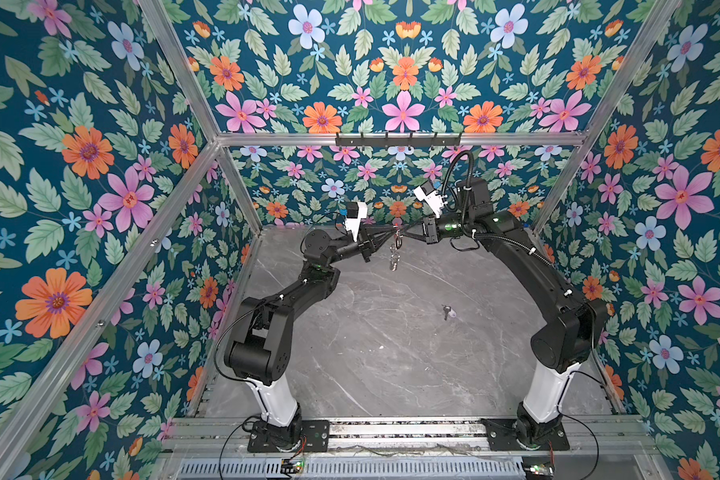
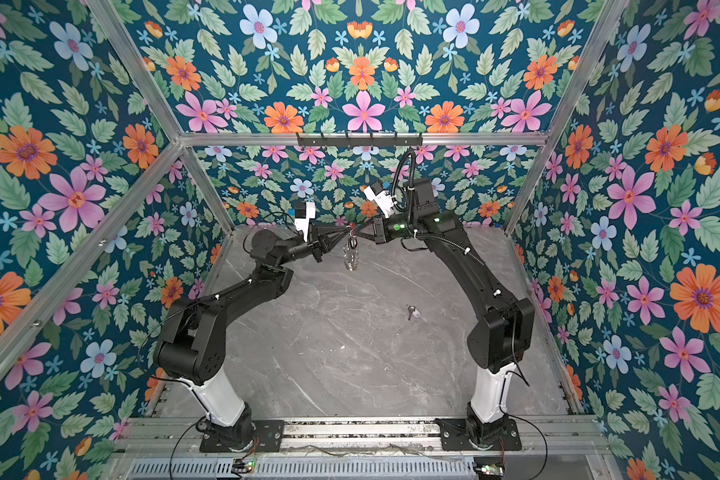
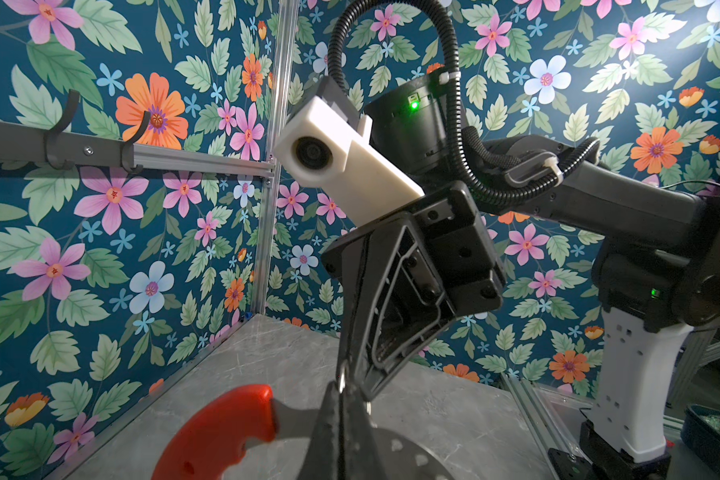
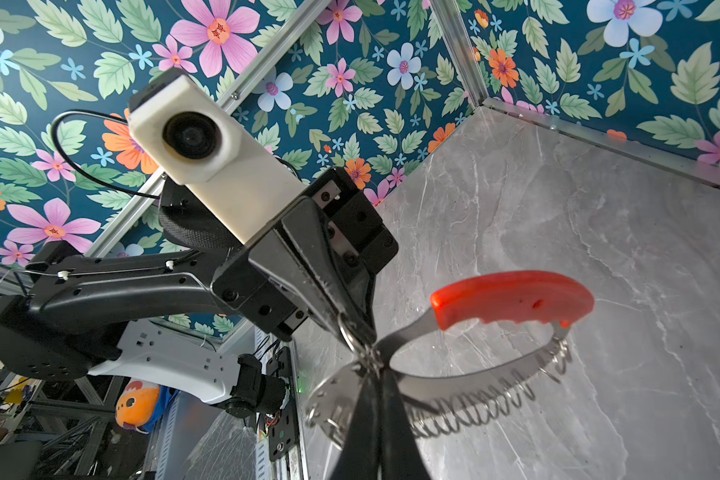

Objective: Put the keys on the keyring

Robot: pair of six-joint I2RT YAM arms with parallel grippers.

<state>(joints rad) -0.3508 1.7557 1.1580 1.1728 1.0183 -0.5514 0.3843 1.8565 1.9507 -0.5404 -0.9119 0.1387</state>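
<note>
The keyring (image 1: 395, 254) hangs in the air over the back of the table, between my two grippers, which meet tip to tip. Its red curved section (image 3: 221, 432) and its metal band with several small rings (image 4: 487, 399) show in both wrist views. My left gripper (image 1: 390, 235) is shut on a small ring (image 4: 347, 332) at the top of the loop. My right gripper (image 1: 404, 235) is shut on the band right beside it. The keys (image 1: 447, 311), a small dark-headed key with a pale tag, lie on the table (image 1: 371, 353) right of centre, away from both grippers.
A dark rail with several hooks (image 1: 398, 140) runs along the back frame, above and behind the grippers. Floral walls enclose the grey marble table on three sides. Both arm bases stand at the front edge.
</note>
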